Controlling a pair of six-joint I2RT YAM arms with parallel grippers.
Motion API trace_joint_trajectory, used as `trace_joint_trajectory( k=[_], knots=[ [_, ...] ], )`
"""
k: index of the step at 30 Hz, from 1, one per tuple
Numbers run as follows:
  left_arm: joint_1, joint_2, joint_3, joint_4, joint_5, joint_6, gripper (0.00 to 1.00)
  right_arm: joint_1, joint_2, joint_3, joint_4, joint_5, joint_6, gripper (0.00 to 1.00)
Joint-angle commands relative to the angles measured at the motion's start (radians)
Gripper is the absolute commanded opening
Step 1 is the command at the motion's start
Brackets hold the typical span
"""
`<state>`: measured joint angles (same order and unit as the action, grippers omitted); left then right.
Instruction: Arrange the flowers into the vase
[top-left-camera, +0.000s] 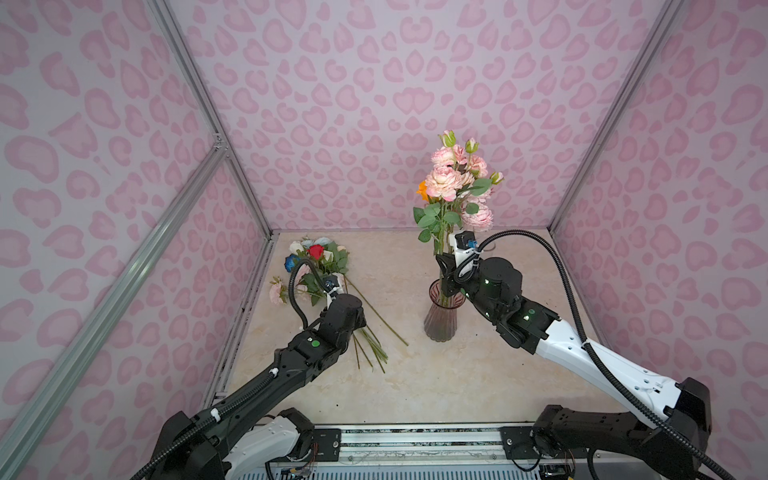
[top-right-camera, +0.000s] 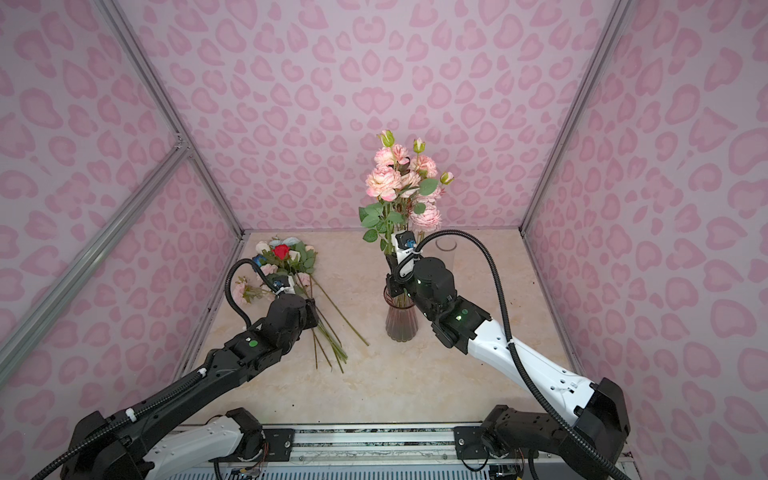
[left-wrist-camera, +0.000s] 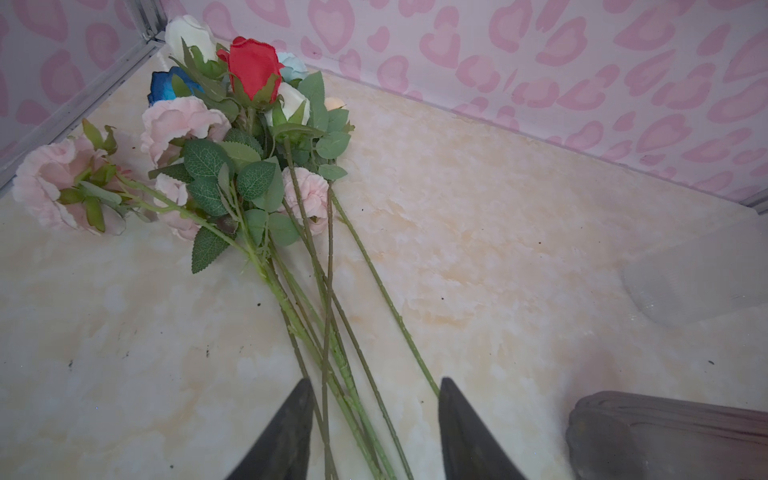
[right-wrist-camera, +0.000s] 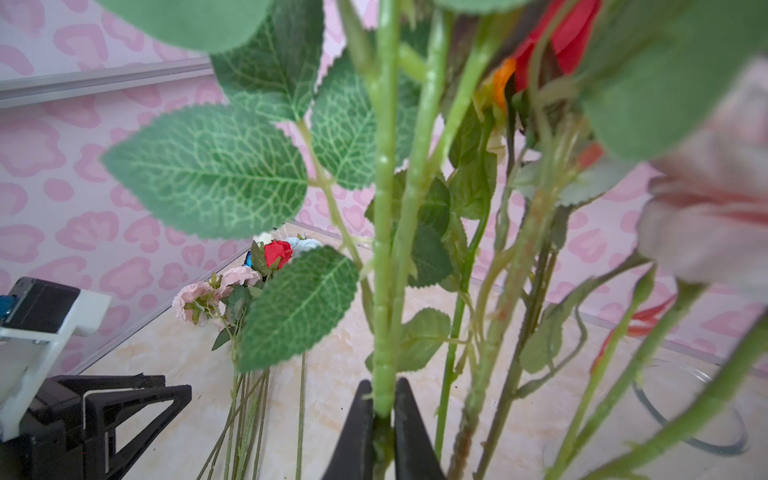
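A ribbed smoky-purple vase (top-left-camera: 439, 322) (top-right-camera: 400, 326) stands right of the table's middle and holds several flowers (top-left-camera: 448, 183) with pale pink heads, plus an orange and a red one. My right gripper (right-wrist-camera: 382, 409) is shut on one thick green stem (right-wrist-camera: 384, 249) just above the vase mouth. Several loose flowers (top-left-camera: 318, 259) (left-wrist-camera: 249, 137) lie in a pile at the back left: red, blue, white and pink heads. Their stems fan toward the front. My left gripper (left-wrist-camera: 374, 415) hangs open over those stems (left-wrist-camera: 332, 332), one finger on each side of most of them.
A clear glass cylinder (top-right-camera: 445, 246) (right-wrist-camera: 690, 411) stands behind the vase near the back wall. Pink-patterned walls with metal frame bars close in the left, back and right sides. The arm bases and a metal rail (top-left-camera: 415, 436) line the front edge.
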<state>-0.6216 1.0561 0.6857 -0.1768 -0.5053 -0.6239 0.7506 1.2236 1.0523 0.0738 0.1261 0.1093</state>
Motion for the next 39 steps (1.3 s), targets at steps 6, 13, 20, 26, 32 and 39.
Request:
trace_joint_trajectory(
  k=[6,13,20,26,32,39],
  knots=[
    [0.002,-0.01,-0.008,0.029,-0.018,0.012,0.5,0.008,-0.031,-0.043,0.073,-0.04,-0.025,0.07],
    [0.003,-0.015,-0.011,0.033,-0.015,0.012,0.5,0.047,-0.065,-0.074,0.098,-0.025,-0.076,0.08],
    [0.004,-0.013,-0.012,0.033,-0.01,0.01,0.5,0.046,-0.029,-0.09,0.089,0.009,-0.078,0.12],
    [0.003,-0.02,-0.014,0.031,-0.015,0.013,0.5,0.039,-0.027,-0.105,0.108,0.017,-0.066,0.12],
    [0.004,-0.013,-0.016,0.037,-0.015,0.013,0.5,0.04,-0.044,-0.127,0.121,0.019,-0.057,0.13],
    [0.004,-0.007,-0.013,0.042,-0.014,0.016,0.5,0.04,-0.068,-0.145,0.128,-0.002,-0.042,0.14]
  ],
)
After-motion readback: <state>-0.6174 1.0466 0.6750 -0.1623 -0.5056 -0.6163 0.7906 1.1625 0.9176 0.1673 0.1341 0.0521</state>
